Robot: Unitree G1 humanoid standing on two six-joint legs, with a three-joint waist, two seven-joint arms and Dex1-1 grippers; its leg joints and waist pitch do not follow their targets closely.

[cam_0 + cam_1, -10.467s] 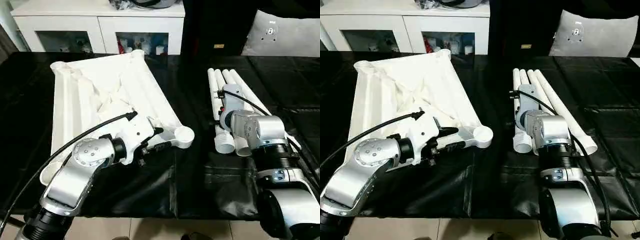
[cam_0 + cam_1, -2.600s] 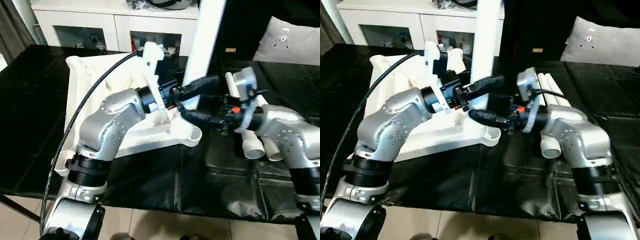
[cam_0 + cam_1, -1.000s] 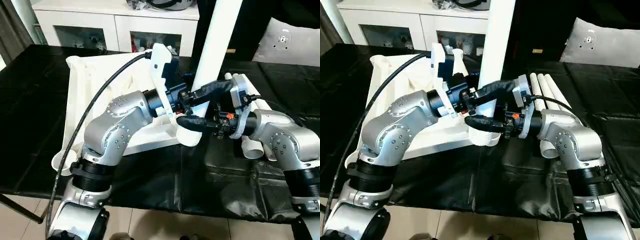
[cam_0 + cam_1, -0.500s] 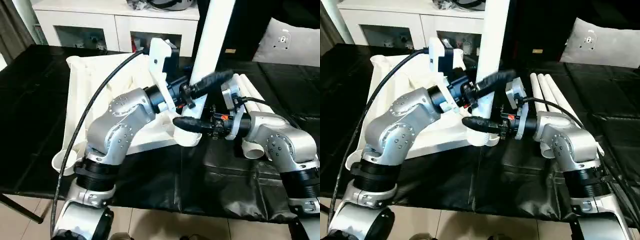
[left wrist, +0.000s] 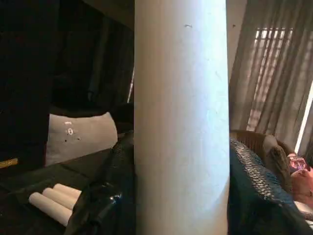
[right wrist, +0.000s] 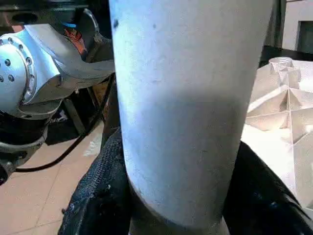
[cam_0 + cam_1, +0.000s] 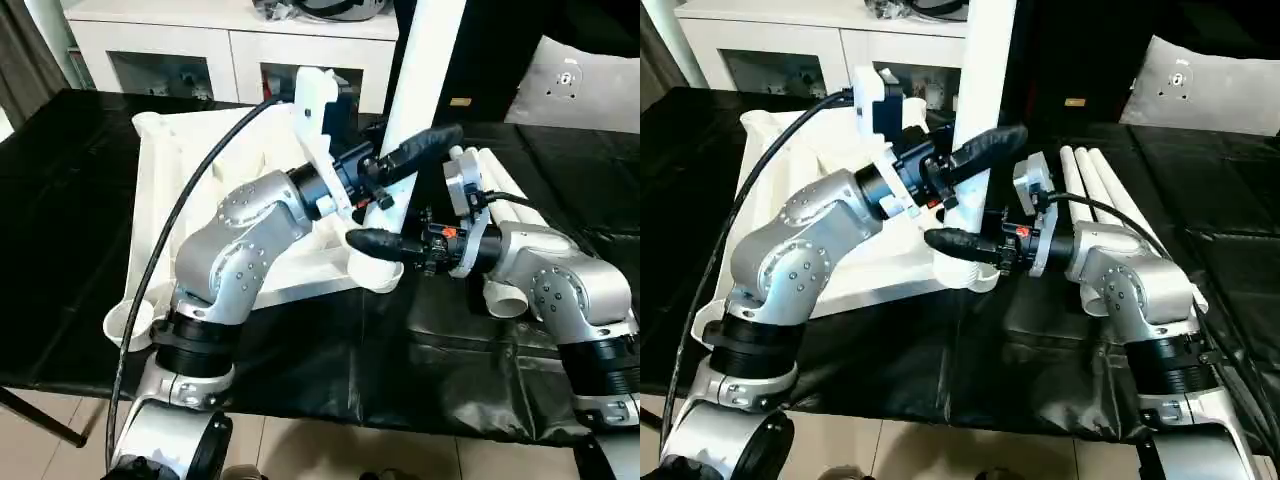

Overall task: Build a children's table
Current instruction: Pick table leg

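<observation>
**Both grippers clamped on one upright leg at the near-right corner socket**

Left gripper is closed on the upright leg, its black fingers pressed against either side of the white tube, as your left wrist view confirms. Right gripper grips the same leg lower down, just above the corner socket of the upturned table top; its fingers wrap the tube on both sides.

You will note the leg stands nearly vertical, its lower end at the socket on the near-right corner of the top. Whether it is fully seated cannot be told. The top lies ribbed side up on the black table cover.

Compared with one second ago, your left gripper sits a little higher on the leg and its jaws have drawn in tighter; the right gripper holds as before. Ten seconds ago neither gripper held a leg and all four lay bundled at the right.

Three spare legs lie side by side beyond the right forearm. A white cabinet stands behind the table.
</observation>
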